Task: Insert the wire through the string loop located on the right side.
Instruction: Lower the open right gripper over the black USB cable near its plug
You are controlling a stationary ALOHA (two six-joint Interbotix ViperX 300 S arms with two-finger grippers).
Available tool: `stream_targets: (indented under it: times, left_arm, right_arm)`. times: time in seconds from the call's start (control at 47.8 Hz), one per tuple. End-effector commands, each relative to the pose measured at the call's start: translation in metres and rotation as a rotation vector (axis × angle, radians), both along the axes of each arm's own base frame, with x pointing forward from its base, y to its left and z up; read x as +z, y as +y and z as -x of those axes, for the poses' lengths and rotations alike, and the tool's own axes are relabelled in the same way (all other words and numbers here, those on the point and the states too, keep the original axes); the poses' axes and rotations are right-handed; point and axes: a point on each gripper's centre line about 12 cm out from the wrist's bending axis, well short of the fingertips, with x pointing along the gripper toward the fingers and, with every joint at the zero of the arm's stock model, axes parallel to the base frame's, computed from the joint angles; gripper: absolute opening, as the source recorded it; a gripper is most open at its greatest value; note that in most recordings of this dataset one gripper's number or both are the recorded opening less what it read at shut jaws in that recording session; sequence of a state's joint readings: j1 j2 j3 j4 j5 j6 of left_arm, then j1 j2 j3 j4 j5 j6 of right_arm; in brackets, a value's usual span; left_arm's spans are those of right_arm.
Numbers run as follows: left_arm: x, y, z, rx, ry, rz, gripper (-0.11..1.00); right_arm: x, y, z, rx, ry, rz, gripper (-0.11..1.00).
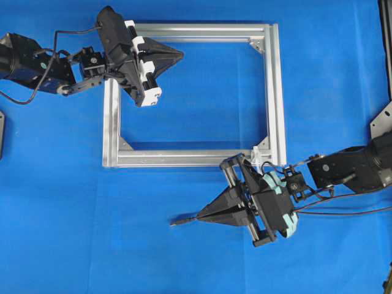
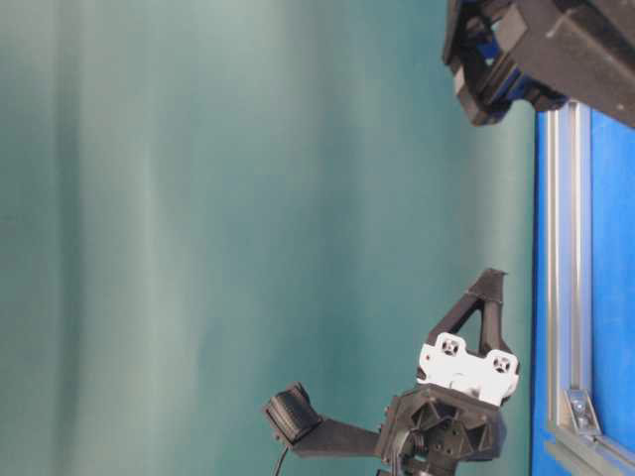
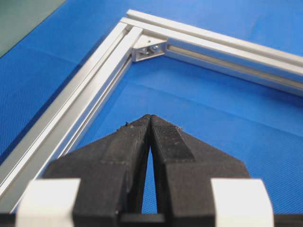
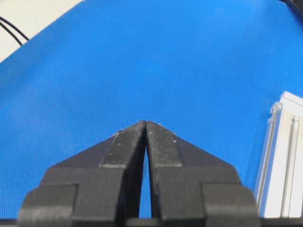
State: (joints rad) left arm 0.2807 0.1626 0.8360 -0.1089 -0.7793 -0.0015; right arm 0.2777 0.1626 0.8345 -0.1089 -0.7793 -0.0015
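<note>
We are seeing the right gripper (image 4: 146, 122) pressed closed on something thin, hovering over the blue mat (image 1: 61, 233). The left gripper (image 3: 150, 116) is likewise closed but empty, hanging inside the aluminium frame (image 1: 278, 92). Nothing is threaded yet, so we are judging the whole task as still ahead. A short dark sliver at the right gripper's tips may be the wire (image 1: 182, 220), with its length hidden. A whitish speck at the frame's corner may be the string loop (image 1: 253, 149), too small to confirm.

Bright, even light, soft shadows, mild glare on the aluminium frame (image 1: 275, 92), blurred close foregrounds in wrist views
</note>
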Motion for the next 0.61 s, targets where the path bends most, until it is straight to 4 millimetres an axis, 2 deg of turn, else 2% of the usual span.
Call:
stream_targets:
  times: [0.0, 0.125, 0.502, 0.586]
  left_arm:
    - [0.0163, -0.0034, -0.0032, -0.027, -0.025, -0.036, 0.00]
    - [0.0156, -0.0036, -0.0026, -0.030, -0.014, -0.043, 0.00]
    - [0.0162, -0.0025, -0.0022, -0.027, -0.015, -0.045, 0.00]
    - [0.0156, -0.0025, -0.0023, -0.027, -0.014, -0.045, 0.00]
  right_arm:
    - [0.0225, 0.0009, -0.0035, -0.001, -0.059, -0.016, 0.00]
    - [0.0189, -0.0006, -0.0032, -0.007, -0.003, 0.005, -0.06]
    - [0.0181, 0.0002, -0.0047, -0.015, 0.026, -0.013, -0.06]
    - [0.0181, 0.0002, -0.0047, -0.019, 0.033, -0.031, -0.01]
